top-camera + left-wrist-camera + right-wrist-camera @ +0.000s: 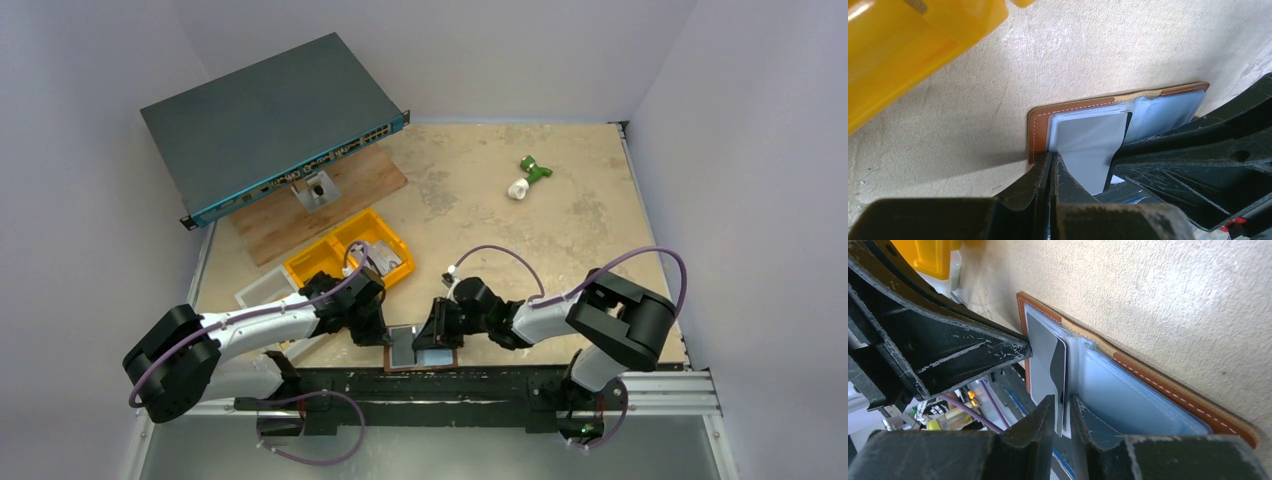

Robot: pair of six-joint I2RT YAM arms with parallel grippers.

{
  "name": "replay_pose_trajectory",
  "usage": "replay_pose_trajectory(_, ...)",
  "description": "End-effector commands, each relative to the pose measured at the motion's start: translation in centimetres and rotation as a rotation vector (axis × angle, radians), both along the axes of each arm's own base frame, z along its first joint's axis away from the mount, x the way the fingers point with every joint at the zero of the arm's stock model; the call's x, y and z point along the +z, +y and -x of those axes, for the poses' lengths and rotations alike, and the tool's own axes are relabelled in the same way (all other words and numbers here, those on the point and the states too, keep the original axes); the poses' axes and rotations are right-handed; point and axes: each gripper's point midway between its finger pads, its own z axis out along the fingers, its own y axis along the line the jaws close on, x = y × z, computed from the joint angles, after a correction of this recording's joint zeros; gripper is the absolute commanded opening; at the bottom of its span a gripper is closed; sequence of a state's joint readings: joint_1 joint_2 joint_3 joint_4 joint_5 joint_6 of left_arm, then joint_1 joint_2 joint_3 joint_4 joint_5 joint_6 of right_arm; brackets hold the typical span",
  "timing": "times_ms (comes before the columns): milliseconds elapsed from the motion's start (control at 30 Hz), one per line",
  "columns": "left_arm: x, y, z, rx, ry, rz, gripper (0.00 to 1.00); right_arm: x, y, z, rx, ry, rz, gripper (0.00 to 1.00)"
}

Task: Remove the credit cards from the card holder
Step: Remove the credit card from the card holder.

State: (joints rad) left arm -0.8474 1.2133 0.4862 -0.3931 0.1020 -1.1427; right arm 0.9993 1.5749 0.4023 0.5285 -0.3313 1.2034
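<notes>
Card holder (pixel 1039 135) open on tabletop (pixel 1098 50), near side of yellow bin (pixel 893 55) | left pincer (pixel 1052 162) shut, tip seemingly pinning the leather | right pincer (pixel 1063 407) closing on credit card (pixel 1044 360) | we'd pull slow, level with the sleeve, pin held firm.

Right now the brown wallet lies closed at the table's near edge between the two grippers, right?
No: the card holder lies open, not closed, as the right wrist view shows, with a credit card showing. The rest holds: it sits between left gripper and right gripper.
</notes>
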Motion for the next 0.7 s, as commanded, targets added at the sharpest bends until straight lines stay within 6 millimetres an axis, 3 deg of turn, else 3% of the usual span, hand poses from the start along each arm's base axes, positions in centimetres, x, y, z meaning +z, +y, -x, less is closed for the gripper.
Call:
replay_pose_trajectory(0, -2.4, 2.6, 1.1, 0.013, 0.035, -0.124, 0.0, 0.6, 1.1, -0.5, 0.009, -0.025, -0.03, 0.17)
replay_pose_trajectory(300, -2.5, 1.9, 1.2, 0.005, 0.044, -0.098, 0.0, 0.4, 1.5, -0.1, 0.02, 0.004, -0.069, 0.11)
replay_pose_trajectory(467, -2.7, 2.7, 1.4, 0.01, 0.05, -0.135, 0.0, 0.6, 1.4, -0.1, 0.019, 0.001, -0.07, 0.0)
replay_pose_trajectory(667, -2.9, 3.8, 1.7, 0.014, 0.057, -0.185, 0.0, 0.3, 0.6, -0.2, -0.004, -0.011, -0.035, 0.0)
